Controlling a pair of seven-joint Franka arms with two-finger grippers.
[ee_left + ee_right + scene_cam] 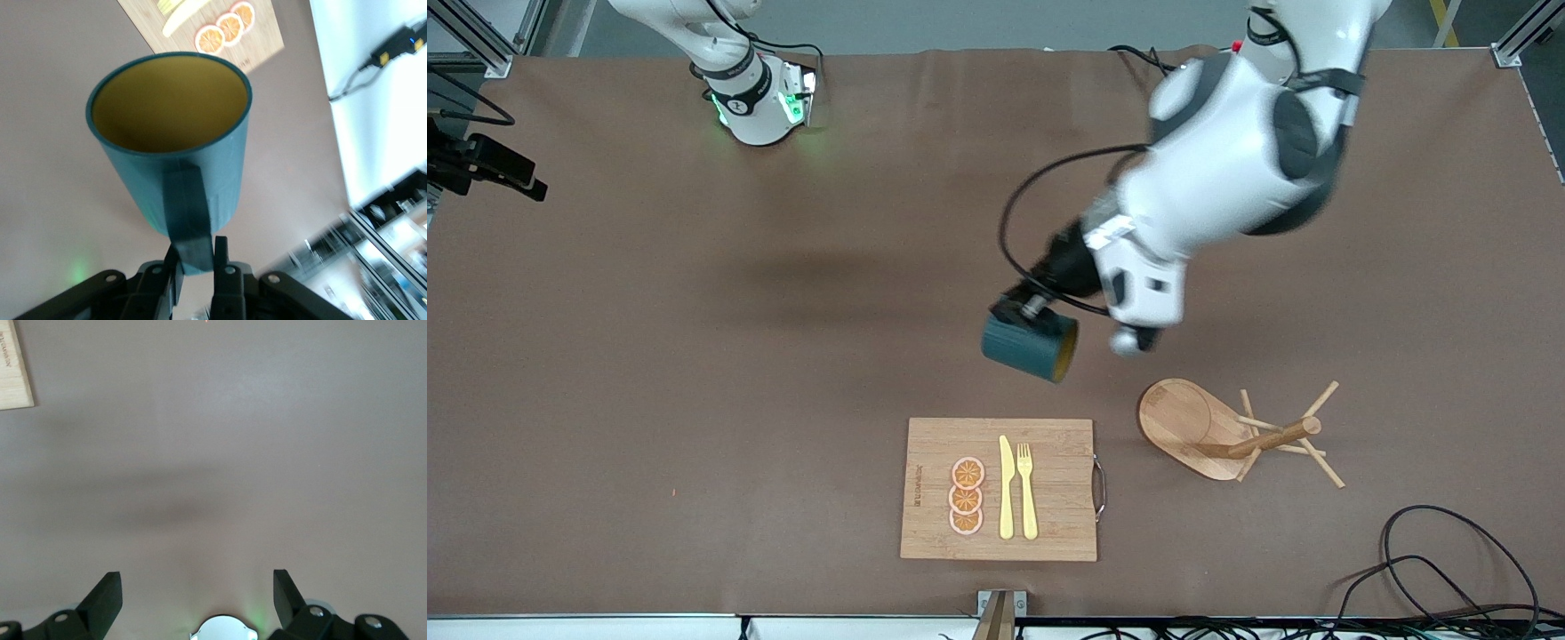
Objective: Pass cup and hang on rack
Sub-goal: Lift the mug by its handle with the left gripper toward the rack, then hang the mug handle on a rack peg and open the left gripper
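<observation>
Clamped on the loop handle of the cup (1030, 347), the left gripper (1021, 308) hangs in the air over bare brown table (694, 356), above the stretch between the cutting board (934, 524) and the left arm's base. Its two black fingers (229, 267) are drawn tight together with only the handle between them, as the left wrist view shows plainly. From there the cup sticks straight out ahead of the fingertips, tipped on its side: its smooth teal wall runs away from the gripper and its yellow-orange inside faces outward, toward the board's end of the table. In the front view the mouth points down toward the rack's side.

On the table, the rack (1209, 431) stands toward the left arm's end, nearer to the front camera than the spot under the cup, its thin pegs spreading from the post. It sits just beside the cutting board, apart from it. On the board lie three orange slices (967, 496), a yellow knife (1006, 489) and a yellow fork (1028, 489).

Over by its own end, the right gripper (197, 597) waits with fingers spread wide, holding nothing, above bare table.
</observation>
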